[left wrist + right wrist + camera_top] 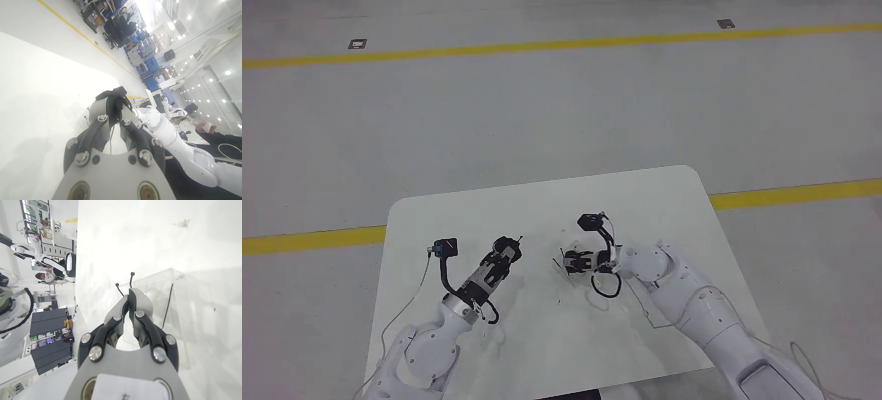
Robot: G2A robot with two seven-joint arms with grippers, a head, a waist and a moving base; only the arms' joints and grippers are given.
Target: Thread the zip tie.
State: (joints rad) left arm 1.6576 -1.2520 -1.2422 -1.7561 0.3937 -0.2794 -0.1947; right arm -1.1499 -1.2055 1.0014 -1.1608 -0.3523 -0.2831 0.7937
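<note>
We judge the threading to be hardly started. The right gripper (129, 295) has its pads pressed together by two black zip ties (131, 280), at most one of them between the pads. Their square heads (117, 284) stick out free just past the fingertips, and we see no tail passed through either head and no closed loop. This grip sits near the middle of the tabletop (672, 210), above a clear plastic box (158, 274). Inside the box a thin black strip (168, 306) curves; we cannot tell whether it is the tail of one of these ties. The left gripper (110, 106) hangs nearer the tabletop's left edge, a little apart from the right one. Its fingers are drawn together, and a thin black strand (110, 140) runs from the pads back toward the palm. We take that for a zip tie in its hold, though the contact itself is hidden. As we read it, the whole job is left: bring a tail to a head, line them up and push it through. The box's walls beneath the heads could hamper that approach, and so might the second tie crowding the fingertips. A small white scrap (182, 223) lies well apart on the tabletop, out of the way.
</note>
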